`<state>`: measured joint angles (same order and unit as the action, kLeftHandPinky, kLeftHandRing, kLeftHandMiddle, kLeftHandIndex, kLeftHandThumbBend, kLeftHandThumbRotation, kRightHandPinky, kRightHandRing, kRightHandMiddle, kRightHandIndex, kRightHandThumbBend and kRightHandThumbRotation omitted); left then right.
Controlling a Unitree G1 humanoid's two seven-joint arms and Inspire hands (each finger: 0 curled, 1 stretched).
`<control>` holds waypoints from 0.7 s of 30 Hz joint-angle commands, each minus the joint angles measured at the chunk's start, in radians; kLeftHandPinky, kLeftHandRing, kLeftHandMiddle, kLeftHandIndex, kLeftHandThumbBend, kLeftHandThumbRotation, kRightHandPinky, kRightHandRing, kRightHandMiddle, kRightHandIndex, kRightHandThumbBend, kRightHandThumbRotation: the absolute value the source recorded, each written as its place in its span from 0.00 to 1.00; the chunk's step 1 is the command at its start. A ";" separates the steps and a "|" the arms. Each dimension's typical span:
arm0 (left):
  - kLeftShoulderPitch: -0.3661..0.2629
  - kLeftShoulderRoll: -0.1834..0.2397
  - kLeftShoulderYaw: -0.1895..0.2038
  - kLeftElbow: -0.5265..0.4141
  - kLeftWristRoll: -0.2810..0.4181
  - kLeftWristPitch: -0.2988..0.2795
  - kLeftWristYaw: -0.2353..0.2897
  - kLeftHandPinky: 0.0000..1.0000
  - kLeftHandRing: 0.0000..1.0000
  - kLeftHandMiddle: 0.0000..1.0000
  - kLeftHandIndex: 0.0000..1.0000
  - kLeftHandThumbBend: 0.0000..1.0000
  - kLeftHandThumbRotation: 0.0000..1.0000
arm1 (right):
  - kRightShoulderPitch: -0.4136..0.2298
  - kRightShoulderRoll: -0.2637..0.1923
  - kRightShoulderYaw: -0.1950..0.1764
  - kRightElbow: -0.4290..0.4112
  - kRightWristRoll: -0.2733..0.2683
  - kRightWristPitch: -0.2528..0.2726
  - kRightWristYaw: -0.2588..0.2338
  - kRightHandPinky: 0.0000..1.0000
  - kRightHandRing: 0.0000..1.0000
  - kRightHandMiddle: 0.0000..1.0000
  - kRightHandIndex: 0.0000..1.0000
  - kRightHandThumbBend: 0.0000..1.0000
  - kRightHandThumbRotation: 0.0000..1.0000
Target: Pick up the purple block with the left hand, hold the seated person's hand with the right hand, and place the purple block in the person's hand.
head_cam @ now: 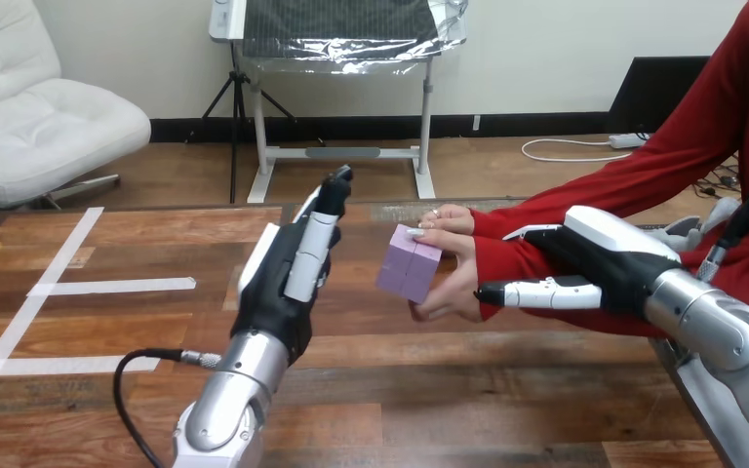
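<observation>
1. My left hand (283,283) is raised with straight fingers, holding nothing, near the purple block (410,263).
2. The block sits in the person's hand (453,278), above the desk (107,327).
3. My right hand (595,261) wraps around the person's wrist (495,258).

One block (409,263), one person's two hands, one tabletop (107,331), and two robot hands: left hand (283,283), right hand (605,265).
</observation>
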<state>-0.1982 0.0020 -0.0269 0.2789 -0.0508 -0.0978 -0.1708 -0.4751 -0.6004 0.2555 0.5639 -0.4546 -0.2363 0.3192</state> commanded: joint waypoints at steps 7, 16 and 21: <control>0.028 0.014 0.020 -0.128 -0.034 0.023 -0.007 1.00 0.97 0.95 0.91 0.73 1.00 | 0.019 -0.017 -0.055 -0.120 0.036 0.004 -0.010 0.64 0.80 0.82 0.84 1.00 0.99; 0.066 0.027 0.028 -0.179 -0.053 0.047 -0.024 1.00 0.92 0.91 0.85 0.66 1.00 | 0.054 -0.018 -0.084 -0.192 0.018 0.015 -0.063 0.71 0.86 0.88 0.86 1.00 1.00; 0.084 0.029 0.033 -0.198 -0.075 0.058 -0.037 1.00 0.90 0.89 0.82 0.62 1.00 | 0.070 -0.016 -0.099 -0.233 0.020 0.033 -0.080 0.81 0.88 0.90 0.88 1.00 1.00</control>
<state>-0.1006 0.0212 -0.0105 0.1490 -0.0978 -0.0438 -0.1958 -0.3807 -0.6013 0.2124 0.4118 -0.4392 -0.2141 0.2803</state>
